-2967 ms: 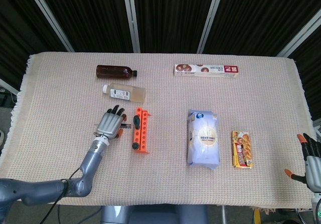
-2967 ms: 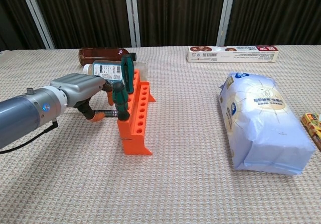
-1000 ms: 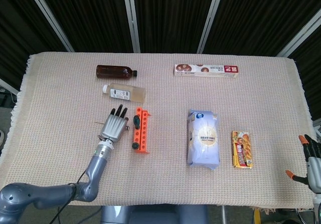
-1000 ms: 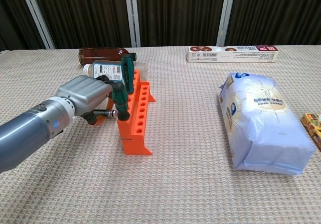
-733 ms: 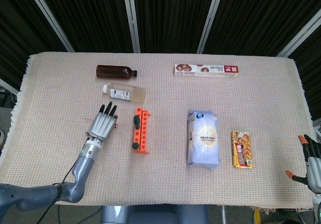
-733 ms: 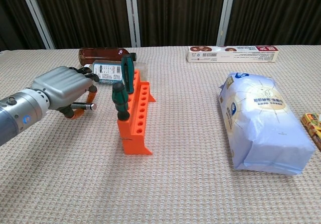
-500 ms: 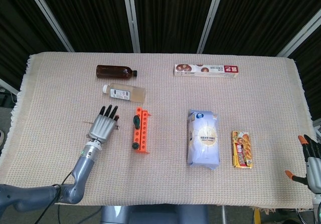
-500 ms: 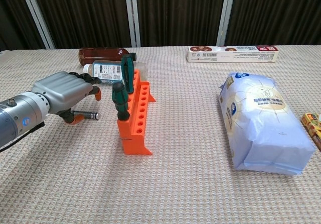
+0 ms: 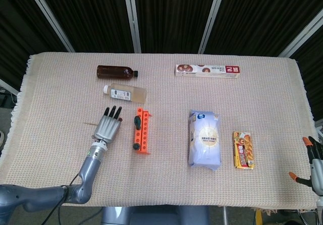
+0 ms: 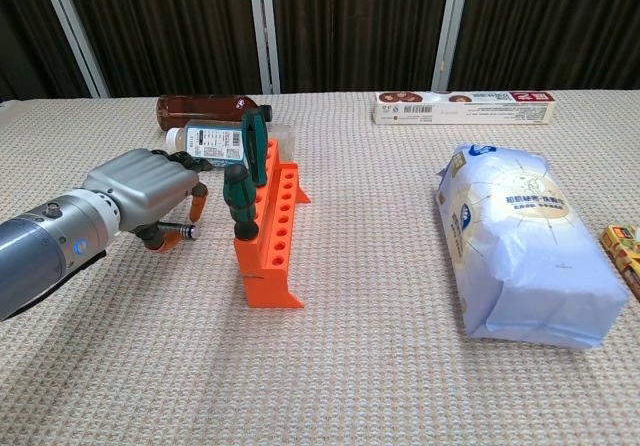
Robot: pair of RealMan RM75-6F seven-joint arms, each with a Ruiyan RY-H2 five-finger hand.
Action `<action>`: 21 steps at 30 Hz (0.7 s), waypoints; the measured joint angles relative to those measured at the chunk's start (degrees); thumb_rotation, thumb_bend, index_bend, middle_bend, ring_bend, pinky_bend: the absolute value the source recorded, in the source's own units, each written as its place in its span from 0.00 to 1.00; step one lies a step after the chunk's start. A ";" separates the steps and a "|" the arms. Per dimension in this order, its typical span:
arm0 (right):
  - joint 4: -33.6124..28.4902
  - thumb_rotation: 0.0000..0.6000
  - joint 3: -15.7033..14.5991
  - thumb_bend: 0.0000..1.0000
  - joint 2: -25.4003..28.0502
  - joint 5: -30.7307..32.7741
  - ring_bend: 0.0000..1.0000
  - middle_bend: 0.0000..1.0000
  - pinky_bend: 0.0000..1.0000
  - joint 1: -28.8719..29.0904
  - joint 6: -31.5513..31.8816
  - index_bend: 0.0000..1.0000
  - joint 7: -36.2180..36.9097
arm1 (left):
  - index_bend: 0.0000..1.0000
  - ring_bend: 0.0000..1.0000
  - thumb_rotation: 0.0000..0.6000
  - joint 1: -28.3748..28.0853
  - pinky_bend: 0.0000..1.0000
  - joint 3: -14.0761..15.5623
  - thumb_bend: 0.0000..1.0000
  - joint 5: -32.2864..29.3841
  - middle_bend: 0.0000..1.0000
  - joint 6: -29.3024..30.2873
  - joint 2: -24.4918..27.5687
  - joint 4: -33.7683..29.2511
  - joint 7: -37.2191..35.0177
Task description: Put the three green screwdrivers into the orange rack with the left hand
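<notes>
**Two screwdrivers standing in the rack**

I am holding my left hand (image 10: pixel 150 191) released, fingers apart, just left of the orange rack (image 10: pixel 270 231) in the tabletop's (image 9: pixel 166 96) left half. Two green screwdrivers (image 10: pixel 239 200) are standing in the rack. My right hand (image 9: pixel 315 167) is idling, released, at the near right corner.

Surface: beige woven cloth (image 9: pixel 166 96) covering the whole top.
Far left: dark brown plastic bottle (image 9: pixel 117 72) lying on its side; just in front of it, a clear plastic bottle with a white label (image 9: pixel 125 92), also lying.
Far centre: long red-and-white carton (image 9: pixel 207 70), flat.
Middle right: pale blue-and-white soft bag (image 9: pixel 205 139), lying lengthwise.
Beside the bag: small yellow-and-red packet (image 9: pixel 243 150), possibly biscuits; print too small to read.
Backdrop: dark curtains (image 10: pixel 350 26) with pale uprights.
</notes>
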 measured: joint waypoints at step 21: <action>-0.06 1.00 -0.08 0.00 -0.05 -0.21 0.00 0.00 0.00 -0.18 0.17 0.00 -0.06 | 0.44 0.00 1.00 0.79 0.12 -0.59 0.35 1.51 0.06 0.49 -1.42 1.93 -2.02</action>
